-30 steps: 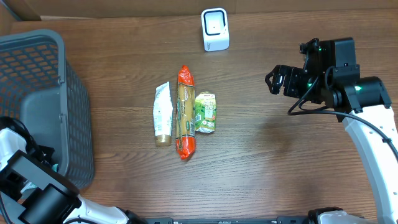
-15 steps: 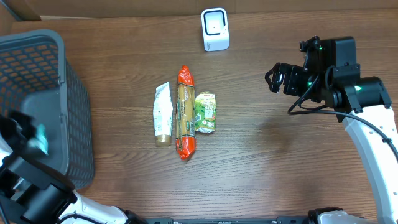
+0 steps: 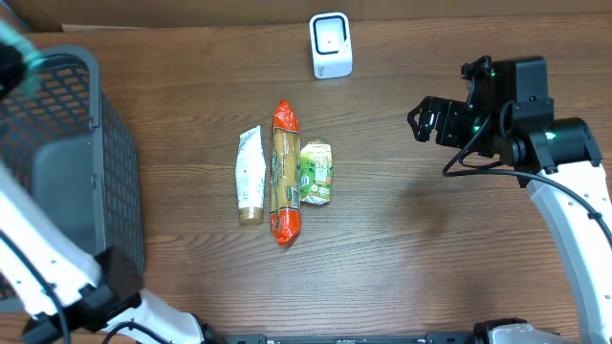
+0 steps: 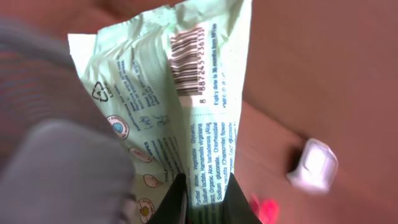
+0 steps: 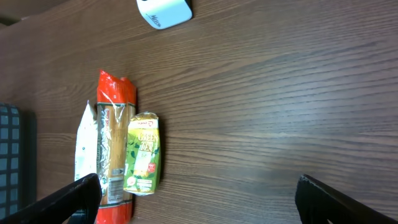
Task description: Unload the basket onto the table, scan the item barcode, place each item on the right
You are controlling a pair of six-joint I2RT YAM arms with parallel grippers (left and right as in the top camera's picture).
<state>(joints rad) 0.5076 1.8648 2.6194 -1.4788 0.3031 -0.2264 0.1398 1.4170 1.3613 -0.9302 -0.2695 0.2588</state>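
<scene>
Wood-grain table [image 3: 430,239] carries a white scanner [image 3: 331,45] at its far edge. Well left of the scanner, the left gripper [image 4: 208,199] is clenched on a pale green soft packet [image 4: 155,106]. The packet's printed back faces the wrist camera, with a black barcode [image 4: 186,56] near its top edge and small text and round icons below. Right of the scanner, the right gripper [image 3: 421,122] hangs with its jaws spread wide, empty.

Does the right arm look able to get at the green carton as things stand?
Probably yes. The right gripper is open and empty, and only bare table lies between it and the green carton, the item nearest that arm. The orange-ended packet lies against its far side.
</scene>
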